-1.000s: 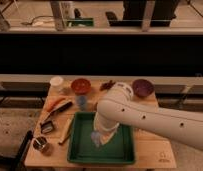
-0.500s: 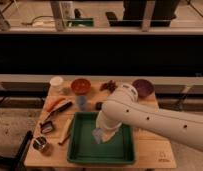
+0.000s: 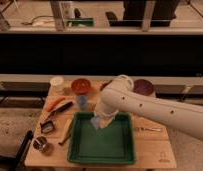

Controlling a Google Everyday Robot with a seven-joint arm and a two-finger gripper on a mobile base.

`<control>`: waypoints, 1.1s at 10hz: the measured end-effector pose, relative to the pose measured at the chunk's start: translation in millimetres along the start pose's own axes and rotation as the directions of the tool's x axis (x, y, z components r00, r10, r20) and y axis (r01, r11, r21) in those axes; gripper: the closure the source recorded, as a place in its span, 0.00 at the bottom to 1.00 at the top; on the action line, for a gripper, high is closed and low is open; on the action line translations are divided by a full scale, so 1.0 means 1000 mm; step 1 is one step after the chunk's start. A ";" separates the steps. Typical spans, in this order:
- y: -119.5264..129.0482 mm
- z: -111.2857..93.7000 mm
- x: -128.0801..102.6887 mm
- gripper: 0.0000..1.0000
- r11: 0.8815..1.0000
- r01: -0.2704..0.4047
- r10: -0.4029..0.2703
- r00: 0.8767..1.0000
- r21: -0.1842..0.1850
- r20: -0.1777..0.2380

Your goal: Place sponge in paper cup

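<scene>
Camera view: the white arm (image 3: 145,107) comes in from the right and bends down over the desk (image 3: 151,150). Its pincer (image 3: 97,122) hangs high above the green tray (image 3: 102,146), close to the middle of the tray's back edge. Whether the pincer is gripping anything I cannot tell. A pale bluish patch (image 3: 94,124) shows right at its tip, and it may be the sponge or part of the pincer itself.

The paper cup (image 3: 57,82) stands upright well behind and to the left of the pincer, near the desk's back left corner. The red bowl (image 3: 81,86) is behind the pincer, just beside the cup. A small blue cup (image 3: 82,102) stands nearest, just behind and to the left. The purple bowl (image 3: 143,86) sits behind and to the right, past the arm's elbow.
</scene>
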 end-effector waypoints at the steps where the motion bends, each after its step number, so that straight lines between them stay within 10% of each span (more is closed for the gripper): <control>1: -0.022 0.008 -0.013 1.00 0.999 0.041 -0.041 0.999 0.006 0.009; 6: -0.095 0.027 -0.056 1.00 0.981 0.188 -0.189 0.981 0.039 0.035; 11: -0.183 0.043 -0.045 1.00 0.955 0.289 -0.292 0.955 0.064 0.040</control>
